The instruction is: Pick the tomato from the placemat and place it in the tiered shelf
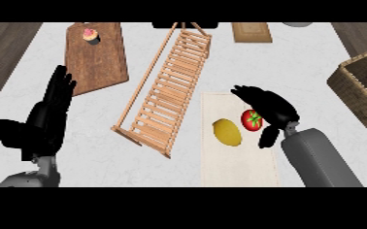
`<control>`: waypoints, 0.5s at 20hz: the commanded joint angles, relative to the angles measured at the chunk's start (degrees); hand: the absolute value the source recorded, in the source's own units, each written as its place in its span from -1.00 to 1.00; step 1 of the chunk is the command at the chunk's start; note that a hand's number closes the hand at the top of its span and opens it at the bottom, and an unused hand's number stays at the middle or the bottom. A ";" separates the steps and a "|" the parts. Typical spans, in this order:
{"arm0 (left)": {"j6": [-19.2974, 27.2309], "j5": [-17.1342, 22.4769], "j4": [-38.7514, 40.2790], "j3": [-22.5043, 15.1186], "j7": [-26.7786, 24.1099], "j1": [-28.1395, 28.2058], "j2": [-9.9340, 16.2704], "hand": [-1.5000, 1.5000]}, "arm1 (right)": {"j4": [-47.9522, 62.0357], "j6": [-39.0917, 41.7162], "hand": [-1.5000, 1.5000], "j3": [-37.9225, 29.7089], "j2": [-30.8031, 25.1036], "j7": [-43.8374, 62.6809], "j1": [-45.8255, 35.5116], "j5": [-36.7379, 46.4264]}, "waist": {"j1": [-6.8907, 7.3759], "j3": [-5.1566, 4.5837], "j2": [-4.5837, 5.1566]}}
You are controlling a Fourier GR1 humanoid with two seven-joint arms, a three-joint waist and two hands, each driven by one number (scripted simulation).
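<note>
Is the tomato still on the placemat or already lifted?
Cannot tell. The round red tomato shows over the beige cloth placemat, right hand open over it; contact isn't visible from above.

Bright, even light overhead; faint soft shadows on the white counter (308, 63).

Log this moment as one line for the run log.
phase: grasping | right robot hand: open at tomato on placemat | left robot hand: open, resting | tiered shelf: holds nothing

Black right hand (269, 107) open over a red tomato (252, 120) on a pale cloth placemat (237, 167), yellow lemon (227, 132) just left of it, slatted wooden tiered shelf (168, 88) farther left, black left hand (46, 114) open, fingers up.
</note>
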 commanded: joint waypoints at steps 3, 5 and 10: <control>-2.05 -0.19 3.18 1.74 -0.29 -2.84 -0.83 0.00 | 14.04 -3.27 -1.00 -0.97 4.11 -2.51 -5.29 3.93 | 0.25 0.00 0.12; -1.66 -1.08 0.99 2.17 -0.84 -0.31 -0.98 0.00 | 7.31 -0.42 1.00 1.18 1.16 -3.69 -0.36 5.15 | -0.04 -0.01 -0.02; -3.10 -1.15 3.02 3.71 -0.18 -3.30 -0.85 0.00 | 7.48 -7.48 1.00 0.85 2.54 -6.41 -1.42 8.65 | -0.13 -0.01 0.01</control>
